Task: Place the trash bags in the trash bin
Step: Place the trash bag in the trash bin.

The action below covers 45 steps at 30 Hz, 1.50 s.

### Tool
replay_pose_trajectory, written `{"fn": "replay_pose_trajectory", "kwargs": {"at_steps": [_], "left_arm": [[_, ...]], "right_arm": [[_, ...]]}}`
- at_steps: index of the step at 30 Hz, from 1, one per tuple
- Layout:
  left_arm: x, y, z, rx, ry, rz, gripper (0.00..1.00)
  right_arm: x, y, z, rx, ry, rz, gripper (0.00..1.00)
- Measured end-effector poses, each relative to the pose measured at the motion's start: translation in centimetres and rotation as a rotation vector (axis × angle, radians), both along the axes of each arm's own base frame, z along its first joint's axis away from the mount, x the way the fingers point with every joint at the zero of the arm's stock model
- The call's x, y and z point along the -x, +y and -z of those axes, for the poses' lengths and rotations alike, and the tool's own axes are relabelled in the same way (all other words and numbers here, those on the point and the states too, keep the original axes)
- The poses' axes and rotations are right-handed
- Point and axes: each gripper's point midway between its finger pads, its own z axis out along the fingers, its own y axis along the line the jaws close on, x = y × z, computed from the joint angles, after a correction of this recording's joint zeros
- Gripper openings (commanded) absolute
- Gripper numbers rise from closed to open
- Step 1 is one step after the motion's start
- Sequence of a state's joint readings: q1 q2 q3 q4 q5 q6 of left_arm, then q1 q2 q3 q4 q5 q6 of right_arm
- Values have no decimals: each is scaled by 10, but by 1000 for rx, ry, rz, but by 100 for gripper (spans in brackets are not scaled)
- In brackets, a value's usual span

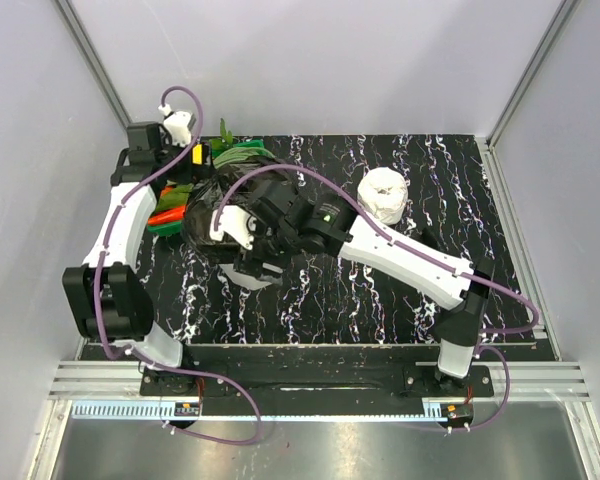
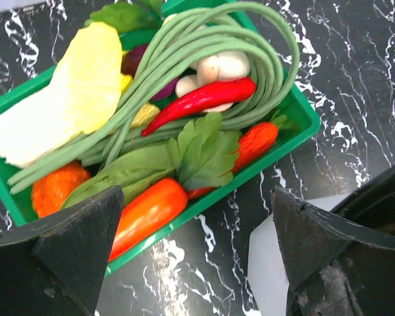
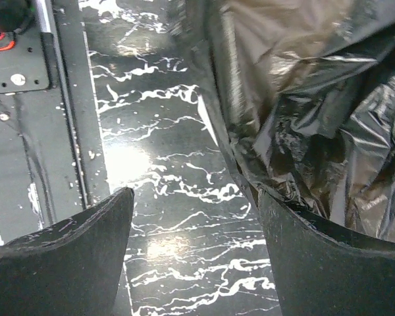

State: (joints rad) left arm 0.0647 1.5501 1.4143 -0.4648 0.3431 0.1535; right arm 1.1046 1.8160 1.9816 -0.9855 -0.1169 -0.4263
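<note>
The trash bag point(image 1: 202, 222) is glossy black film draped over the trash bin, whose white wall point(image 1: 256, 277) shows below it at centre left. In the right wrist view the bag point(image 3: 303, 99) fills the upper right. My right gripper point(image 3: 194, 257) is open and empty over the marbled table, its right finger against the bag's edge. It hangs over the bin in the top view point(image 1: 238, 256). My left gripper point(image 2: 197, 263) is open and empty, high between the green basket and the bin's white wall point(image 2: 266, 263). The bag's edge point(image 2: 382, 197) shows behind its right finger.
A green basket point(image 2: 296, 131) of toy vegetables stands just left of the bin, also in the top view point(image 1: 175, 215). A white roll of plastic point(image 1: 385, 195) lies at the back right. The table is black marbled point(image 1: 380, 300), with enclosure walls around it.
</note>
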Motion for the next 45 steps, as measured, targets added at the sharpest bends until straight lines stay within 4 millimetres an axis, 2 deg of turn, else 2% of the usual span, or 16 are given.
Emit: {"fn": "replay_pose_trajectory", "kwargs": {"at_steps": [6,10,14,19,23,26,31,34,37,41,43,45], "left_arm": [[-27,-32,-9,0,-27,65,99],[-47,-47,-27,10,-69,82,99],[-55,-45,-51,7,-121,62,99],[-53,-36,-69,9,-157,24,99],[-51,-27,-78,11,-174,-3,99],[-46,-13,-90,17,-197,-34,99],[-12,14,-121,14,-262,-94,99],[17,16,-140,17,-295,-92,99],[52,15,-156,37,-317,-65,99],[93,29,-165,82,-306,-64,99],[107,40,-158,110,-281,-74,99],[118,44,-138,156,-224,-69,99]], "right_arm": [[21,17,-1,-21,41,-63,82],[19,28,-16,-58,29,-68,83],[12,31,-32,-96,-11,-52,83],[8,27,-37,-101,-26,-37,83],[12,25,-43,-116,-18,-44,83],[18,21,-49,-134,-4,-56,83],[41,11,-48,-146,79,-97,83],[49,6,-45,-139,118,-105,82],[47,4,-47,-138,115,-85,80],[29,0,-66,-187,99,-12,80],[5,-8,-83,-244,106,64,80],[-27,-22,-102,-311,112,158,80]]}}
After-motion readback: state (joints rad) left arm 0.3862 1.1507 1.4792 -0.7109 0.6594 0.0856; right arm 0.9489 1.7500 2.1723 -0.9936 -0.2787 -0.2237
